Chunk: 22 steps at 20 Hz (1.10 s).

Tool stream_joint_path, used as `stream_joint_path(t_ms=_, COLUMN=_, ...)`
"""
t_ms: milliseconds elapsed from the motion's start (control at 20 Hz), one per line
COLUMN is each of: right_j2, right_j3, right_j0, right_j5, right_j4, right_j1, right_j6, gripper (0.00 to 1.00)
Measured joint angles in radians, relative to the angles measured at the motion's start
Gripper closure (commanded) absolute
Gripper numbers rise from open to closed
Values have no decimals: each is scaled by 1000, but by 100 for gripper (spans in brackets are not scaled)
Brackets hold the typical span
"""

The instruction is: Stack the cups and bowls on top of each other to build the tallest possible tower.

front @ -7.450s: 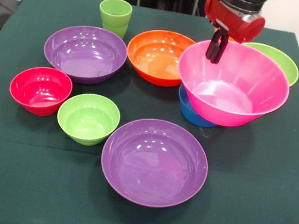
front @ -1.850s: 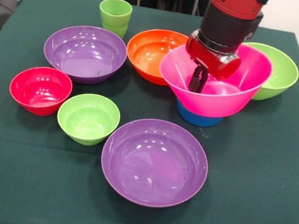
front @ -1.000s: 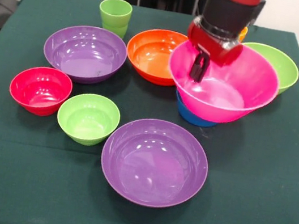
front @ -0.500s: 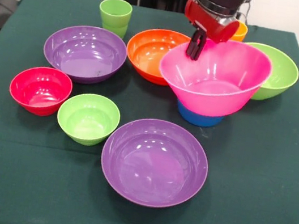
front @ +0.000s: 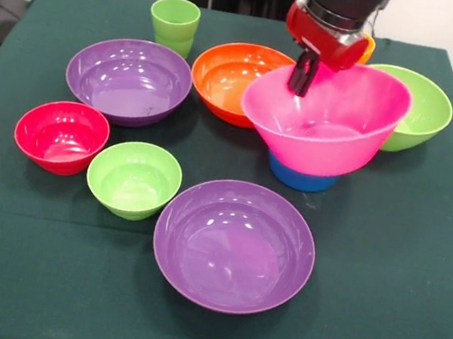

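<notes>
My gripper (front: 301, 78) stands at the far rim of the huge pink bowl (front: 329, 126), its black fingers close together on that rim. The pink bowl rests tilted on the small blue bowl (front: 299, 180). An orange cup (front: 368, 47) shows only as a sliver behind my wrist. The light green cup (front: 173, 25) stands at the back left. The orange bowl (front: 230, 83) and the large lime green bowl (front: 425, 111) flank the pink bowl. One purple bowl (front: 128, 79) sits at the left and another (front: 234, 245) at the front. No nested tower shows.
A small red bowl (front: 62, 135) and a small lime green bowl (front: 134, 177) sit side by side at the front left. All of it lies on a dark green tablecloth (front: 397, 294).
The pink bowl was already tilted a second ago and still rests on the blue bowl. My gripper has shifted slightly right and down along its far rim.
</notes>
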Motion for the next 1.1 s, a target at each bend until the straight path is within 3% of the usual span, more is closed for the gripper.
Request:
stream_joint_path(t_ms=600, right_j2=-1, right_j3=-89, right_j0=109, right_j5=73, right_j4=83, right_j1=8, right_j6=0, gripper=100)
stream_joint_path(t_ms=1100, right_j2=0, right_j3=-138, right_j0=121, right_j5=77, right_j4=90, right_j1=17, right_j6=0, gripper=100)
